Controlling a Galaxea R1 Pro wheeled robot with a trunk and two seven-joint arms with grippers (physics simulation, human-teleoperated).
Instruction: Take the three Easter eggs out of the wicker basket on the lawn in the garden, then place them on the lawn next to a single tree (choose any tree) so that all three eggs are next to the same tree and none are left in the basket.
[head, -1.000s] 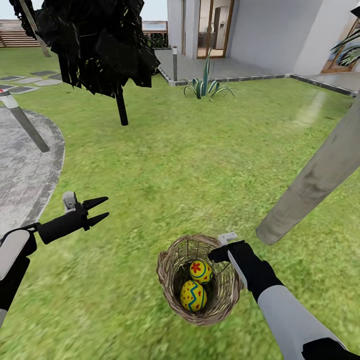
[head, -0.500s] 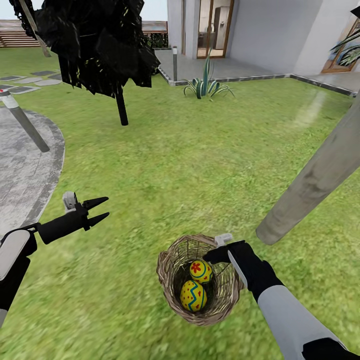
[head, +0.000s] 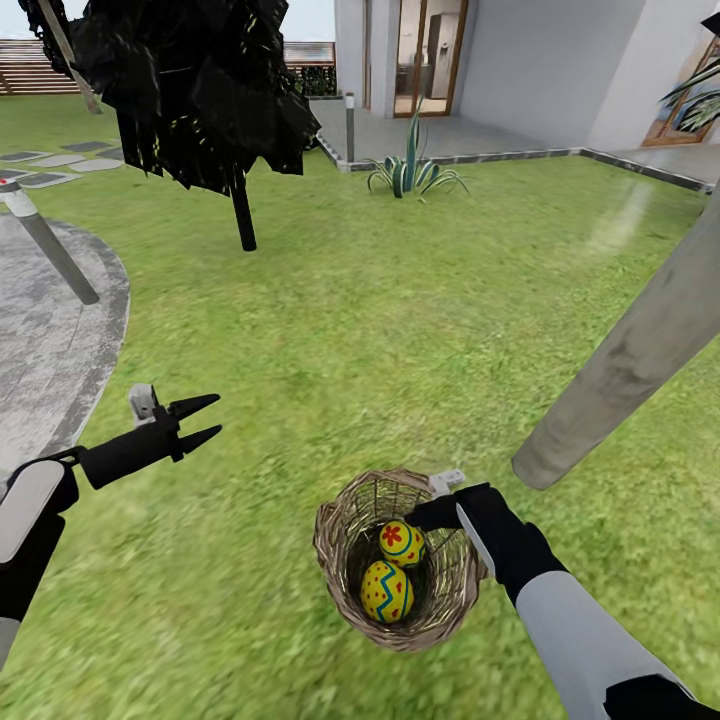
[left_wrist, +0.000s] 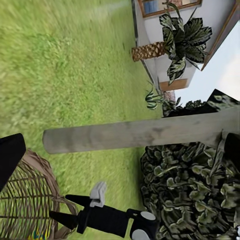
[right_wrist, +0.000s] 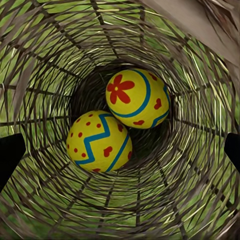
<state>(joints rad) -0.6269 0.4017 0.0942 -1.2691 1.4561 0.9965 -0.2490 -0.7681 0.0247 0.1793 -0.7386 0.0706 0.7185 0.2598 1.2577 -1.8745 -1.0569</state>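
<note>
Wicker basket (head: 400, 560): stood upright on the lawn (head: 400, 330), near the base of the pale grey-beige tree trunk (head: 620, 370); apart from it, grass showing between.
Eggs in basket: two visible at the bottom, touching each other. Third egg: could not tell.
Flower egg (head: 401, 543): yellow, red flower mark, blue band; lay on the far side of the basket floor. Seen also from the right wrist (right_wrist: 138, 98).
Zigzag egg (head: 386, 591): yellow, red dots, blue zigzag; lay on the near side of the basket floor. Seen also from the right wrist (right_wrist: 99, 141).
Right gripper (head: 432, 514): sat at the basket's far right rim, pointed down into the opening. Fingers seen as dark tips at both sides of the right wrist view, wide apart, nothing between them. No contact with either egg.
Left gripper (head: 200, 420): hovered over bare grass well to the left of the basket, fingers spread, nothing held.
Left wrist view: took in the trunk (left_wrist: 140, 132), dark green foliage (left_wrist: 195, 195), part of the basket's rim (left_wrist: 30, 192) and the right gripper (left_wrist: 62, 207) beside it.
Black tree (head: 200, 90): thin black trunk, far back on the left of the lawn.
Paving (head: 50, 330): grey curved patch along the lawn's left edge.
House (head: 520, 60): white, past the lawn's far edge, spiky plant (head: 412, 172) in front.
</note>
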